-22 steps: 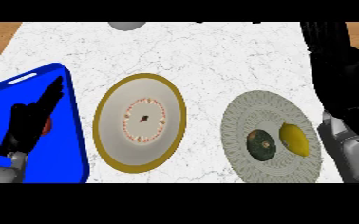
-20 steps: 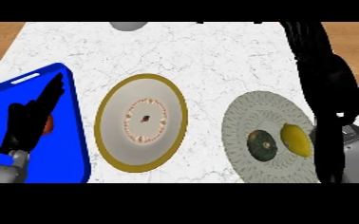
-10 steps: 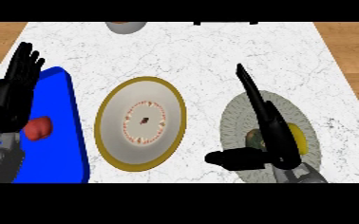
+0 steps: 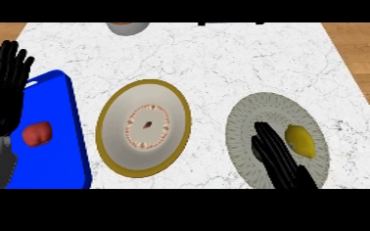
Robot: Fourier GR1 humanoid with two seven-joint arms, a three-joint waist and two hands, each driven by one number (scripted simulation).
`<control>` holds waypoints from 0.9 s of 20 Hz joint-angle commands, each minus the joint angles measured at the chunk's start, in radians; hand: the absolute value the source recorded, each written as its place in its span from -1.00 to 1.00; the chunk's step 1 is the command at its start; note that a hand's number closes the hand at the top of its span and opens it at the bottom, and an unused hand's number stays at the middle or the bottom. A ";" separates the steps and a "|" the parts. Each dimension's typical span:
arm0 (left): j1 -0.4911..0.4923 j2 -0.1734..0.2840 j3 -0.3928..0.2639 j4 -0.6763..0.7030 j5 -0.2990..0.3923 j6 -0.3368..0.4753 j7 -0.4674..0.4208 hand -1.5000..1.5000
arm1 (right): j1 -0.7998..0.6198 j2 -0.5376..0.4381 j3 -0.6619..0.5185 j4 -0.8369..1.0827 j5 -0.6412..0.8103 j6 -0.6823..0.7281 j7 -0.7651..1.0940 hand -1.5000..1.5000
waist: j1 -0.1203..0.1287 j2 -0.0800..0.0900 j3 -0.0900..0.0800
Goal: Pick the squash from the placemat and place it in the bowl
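Your squash (image 4: pixel 300 140) lies on the round grey placemat (image 4: pixel 249 117) at the right of the counter (image 4: pixel 217 54), toward the mat's middle; it is dark green and mostly hidden under your right hand. Your right hand (image 4: pixel 278 162) comes in from the lower edge over the same mat, fingers straight and together, holding nothing; it sits over the squash, and you cannot tell from here whether it touches it. The hand hides the middle and lower part of the mat.

The gold-rimmed bowl (image 4: pixel 108 127) stands left of the placemat, near it but apart; a ring pattern and a small dark mark show inside it. Further left you have a blue tray (image 4: pixel 61 107) with a red item (image 4: pixel 37 133) on it. Your left hand (image 4: pixel 13 85) shows at the left edge beside the tray, fingers up and spread, at rest and empty. A grey round vessel (image 4: pixel 128 28) is cut off at the counter's far edge, well apart from everything else.
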 commanded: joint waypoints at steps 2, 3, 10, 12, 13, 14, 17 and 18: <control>-0.007 0.007 0.019 0.006 0.002 -0.005 0.006 0.00 | 0.115 -0.133 -0.043 -0.238 0.177 0.111 0.265 -1.00 | -0.002 0.002 -0.001; 0.014 -0.014 0.002 -0.018 0.001 -0.009 -0.008 0.00 | 0.119 -0.139 -0.053 -0.279 0.190 0.159 0.339 -1.00 | 0.005 0.002 -0.001; 0.004 -0.019 0.000 -0.016 -0.011 -0.012 -0.011 0.00 | 0.162 -0.340 -0.063 -0.417 0.160 0.510 0.585 -1.00 | 0.023 0.008 -0.002; 0.006 -0.015 0.007 -0.009 -0.004 -0.021 -0.002 0.00 | 0.183 -0.394 -0.068 -0.481 0.117 0.589 0.630 -1.00 | 0.018 0.007 -0.001; -0.001 -0.010 0.013 0.010 0.002 -0.043 -0.012 0.00 | 0.128 -0.396 -0.089 -0.452 0.100 0.635 0.651 -1.00 | 0.027 0.011 0.000; -0.042 -0.011 0.011 0.021 -0.013 -0.023 -0.005 0.00 | 0.118 -0.423 -0.112 -0.486 0.056 0.688 0.677 -1.00 | 0.020 0.012 -0.001; 0.005 -0.035 0.009 0.038 -0.027 -0.043 -0.053 0.00 | 0.115 -0.401 -0.132 -0.500 0.008 0.754 0.721 -1.00 | 0.024 0.011 0.001; -0.070 -0.068 -0.018 0.081 -0.054 -0.012 -0.041 0.00 | 0.077 -0.358 -0.106 -0.453 0.021 0.772 0.729 -1.00 | 0.021 0.013 0.002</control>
